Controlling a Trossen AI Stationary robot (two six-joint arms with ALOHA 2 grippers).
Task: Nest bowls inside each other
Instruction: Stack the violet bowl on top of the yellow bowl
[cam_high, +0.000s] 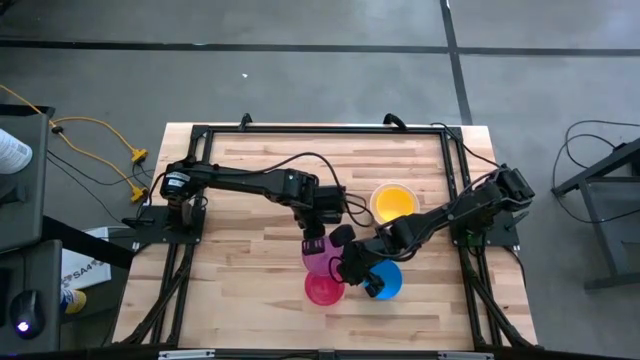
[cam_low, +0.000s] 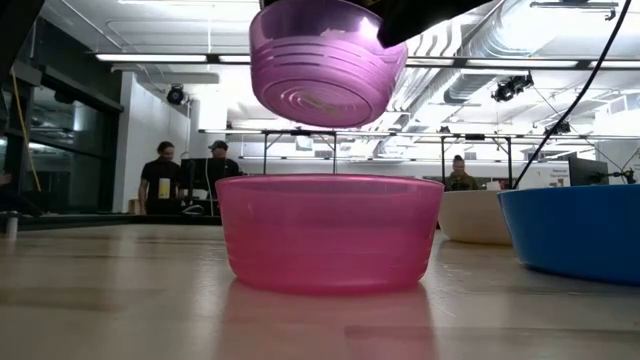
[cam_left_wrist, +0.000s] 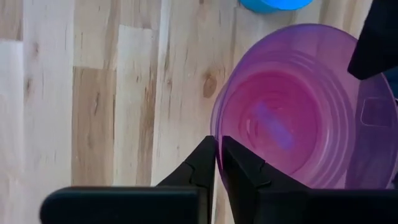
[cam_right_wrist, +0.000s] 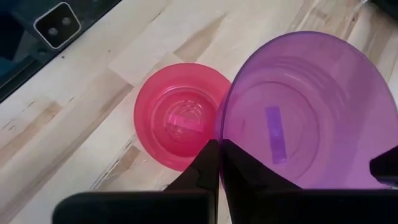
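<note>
The right end effector has its two fingers pressed together on the rim of the purple bowl, the thin wall pinched between them. The left end effector meets the same bowl at another part of its rim, its fingers drawn in to a narrow slit with the rim edge running into it. The purple bowl hangs in the air, slightly tilted, mouth up, clear of the tabletop. Just below and partly beside it, the pink-red bowl stands upright on the wood with nothing inside it. The blue bowl sits on the tabletop right next to the pink-red one, beneath the right arm. The yellow bowl stands farther back, apart from the other three.
</note>
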